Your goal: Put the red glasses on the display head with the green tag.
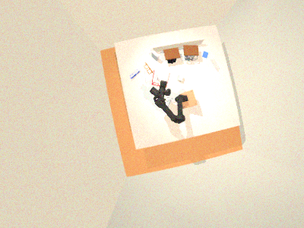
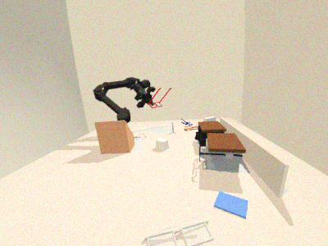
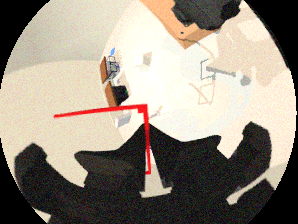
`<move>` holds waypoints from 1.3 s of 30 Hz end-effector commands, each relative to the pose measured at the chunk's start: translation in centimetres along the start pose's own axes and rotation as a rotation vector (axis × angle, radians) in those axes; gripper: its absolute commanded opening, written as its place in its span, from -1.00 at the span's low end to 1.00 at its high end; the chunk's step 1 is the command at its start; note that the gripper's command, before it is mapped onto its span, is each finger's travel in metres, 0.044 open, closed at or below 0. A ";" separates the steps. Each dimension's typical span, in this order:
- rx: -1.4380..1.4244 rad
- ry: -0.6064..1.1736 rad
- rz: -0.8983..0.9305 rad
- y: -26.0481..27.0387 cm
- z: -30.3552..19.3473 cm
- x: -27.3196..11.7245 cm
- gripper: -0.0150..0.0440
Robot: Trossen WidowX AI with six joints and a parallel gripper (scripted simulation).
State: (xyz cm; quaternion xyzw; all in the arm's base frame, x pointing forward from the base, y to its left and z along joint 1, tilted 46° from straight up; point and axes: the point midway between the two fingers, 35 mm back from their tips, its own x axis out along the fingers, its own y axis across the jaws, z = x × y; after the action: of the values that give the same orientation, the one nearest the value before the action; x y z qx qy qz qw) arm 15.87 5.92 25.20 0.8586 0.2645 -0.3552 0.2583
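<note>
My gripper [image 1: 163, 84] [image 2: 152, 104] [image 3: 145, 125] is shut on the red glasses [image 1: 155, 83] [image 2: 165, 95] [image 3: 100, 111] and holds them high above the table. In the exterior view the lens frame is at the fingertips and both temples point up and to the right. The wrist view shows them edge-on, one temple reaching left. The black head [image 1: 172, 61] [image 2: 198, 135] [image 3: 119, 95] stands under a brown board; a speck of green shows beside it in the wrist view. The other head, greyish, [image 1: 191, 58] [image 3: 112, 66] is under the second board. Both faces are too small to read.
Brown boards [image 1: 172, 53] [image 2: 225, 143] overhang the heads, with a low wall [image 2: 262, 164] behind. A wooden block [image 1: 188, 99] [image 2: 112, 137] stands by the arm base. A small white block [image 2: 161, 144], orange glasses [image 1: 148, 68], blue glasses [image 1: 134, 74] and pale glasses [image 2: 178, 234] are about.
</note>
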 end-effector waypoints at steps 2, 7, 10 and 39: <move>-0.006 0.000 -0.001 0.0 0.0 0.0 -0.49; -0.006 0.000 -0.001 0.0 0.0 0.0 -0.49; -0.012 -0.006 -0.004 0.1 0.0 0.2 -0.49; -0.272 -0.217 -0.312 4.4 2.2 9.0 -0.49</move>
State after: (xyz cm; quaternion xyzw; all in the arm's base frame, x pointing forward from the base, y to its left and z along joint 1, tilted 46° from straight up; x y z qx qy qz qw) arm 22.45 4.08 18.89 0.7315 0.3938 -0.4417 0.3387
